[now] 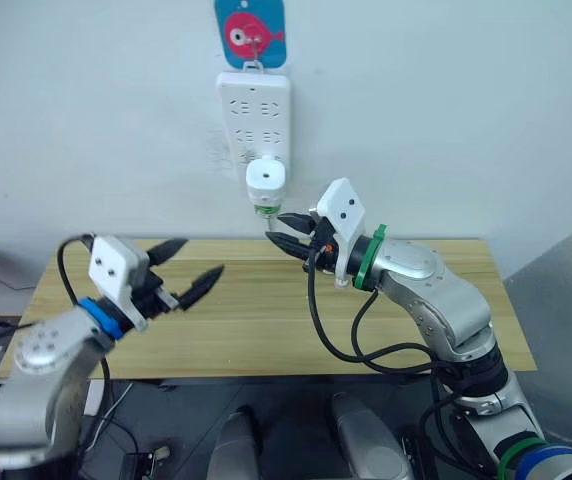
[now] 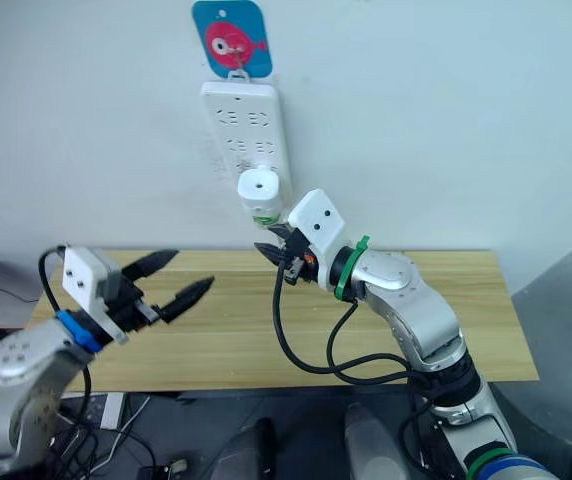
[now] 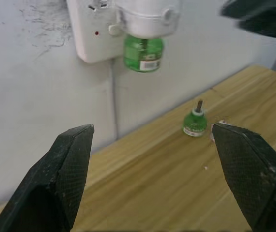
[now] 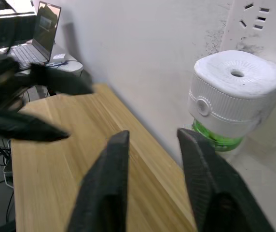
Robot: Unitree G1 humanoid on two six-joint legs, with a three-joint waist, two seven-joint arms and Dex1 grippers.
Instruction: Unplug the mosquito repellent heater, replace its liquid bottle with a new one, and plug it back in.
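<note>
The last step is in hand: the bottle has been swapped and the heater is back in the strip. On the left, the left claw (image 1: 188, 277) hovers over the surface's (image 1: 266, 330) left half, its fingers spread wide and holding nothing. A small green bottle (image 3: 195, 123) stands near the surface's back edge, below the power strip (image 1: 252, 115). The mosquito repellent heater (image 1: 265, 180) sits plugged into the strip's lower end, a green bottle hanging under it. To the right, the right claw (image 1: 288, 232) is just beside the heater, fingers parted a little, empty, touching nothing. Next, I judge, it must close empty and press against the heater to seat it in the strip.
</note>
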